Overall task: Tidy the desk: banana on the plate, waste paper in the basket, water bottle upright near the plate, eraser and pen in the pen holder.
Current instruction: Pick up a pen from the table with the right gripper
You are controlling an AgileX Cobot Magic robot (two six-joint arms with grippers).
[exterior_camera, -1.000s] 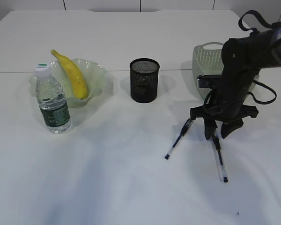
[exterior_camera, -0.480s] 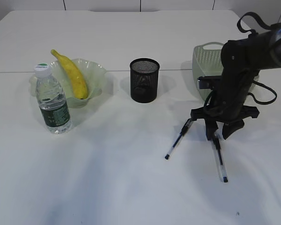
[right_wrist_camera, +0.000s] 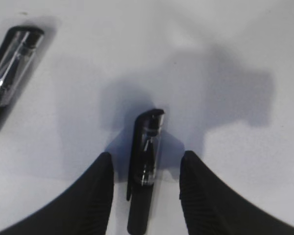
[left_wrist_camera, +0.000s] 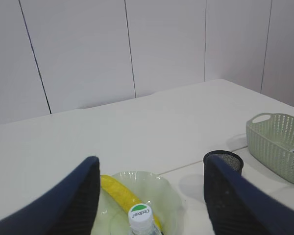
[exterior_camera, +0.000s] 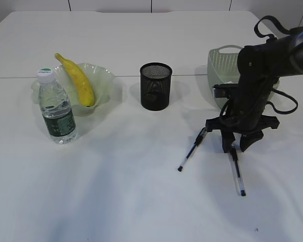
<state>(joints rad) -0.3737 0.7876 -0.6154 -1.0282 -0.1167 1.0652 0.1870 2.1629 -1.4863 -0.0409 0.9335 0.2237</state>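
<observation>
Pens lie nearest on the table (exterior_camera: 141, 191), one pen (exterior_camera: 237, 169) between the parted, untouching fingers of the right gripper (exterior_camera: 236, 143), a second pen (exterior_camera: 192, 149) beside it; farther off stand bottle (exterior_camera: 56, 107), banana (exterior_camera: 78, 80) on plate (exterior_camera: 105, 80), holder (exterior_camera: 155, 86), basket (exterior_camera: 223, 63); left gripper (left_wrist_camera: 149, 196) spread, empty.

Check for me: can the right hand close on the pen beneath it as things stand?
Probably yes. The right hand is open, its fingers either side of the pen lying flat on the table. Nothing sits between them; the second pen lies clear off to the side.
</observation>
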